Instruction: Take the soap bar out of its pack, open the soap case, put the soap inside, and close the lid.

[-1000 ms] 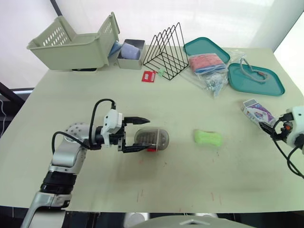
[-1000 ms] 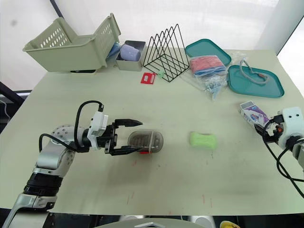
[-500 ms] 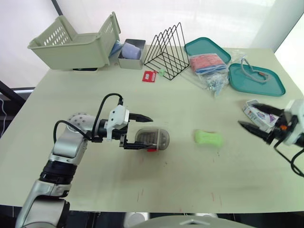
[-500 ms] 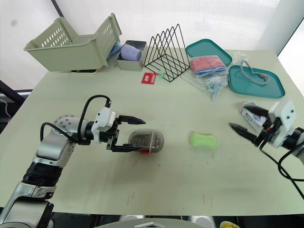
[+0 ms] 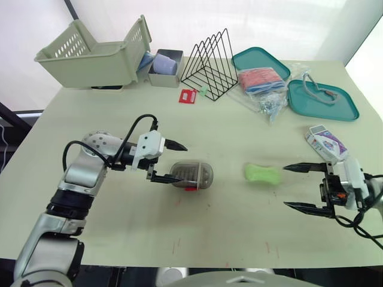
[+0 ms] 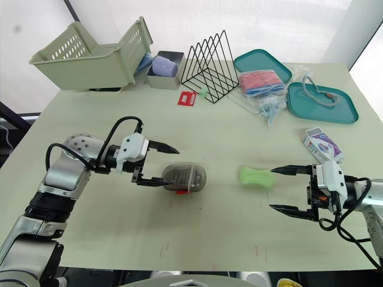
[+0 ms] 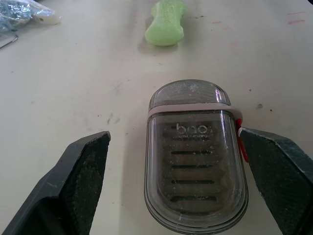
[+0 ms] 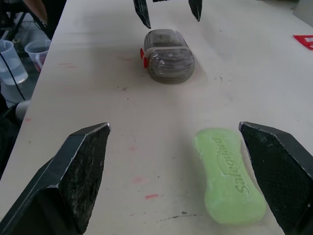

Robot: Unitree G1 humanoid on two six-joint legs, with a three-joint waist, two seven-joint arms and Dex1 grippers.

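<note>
closed soap case [image 5: 191, 174], soap bar [image 5: 262, 173] lying outside

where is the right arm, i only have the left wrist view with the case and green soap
observer: right gripper is to the right of the soap bar, aimed at it.
operator: holding it
observer: no, its fingers are wide open and the soap lies loose on the table.
operator: where's the pack
observer: soap pack lies farther back, between that gripper and the nearest teal tray.
</note>
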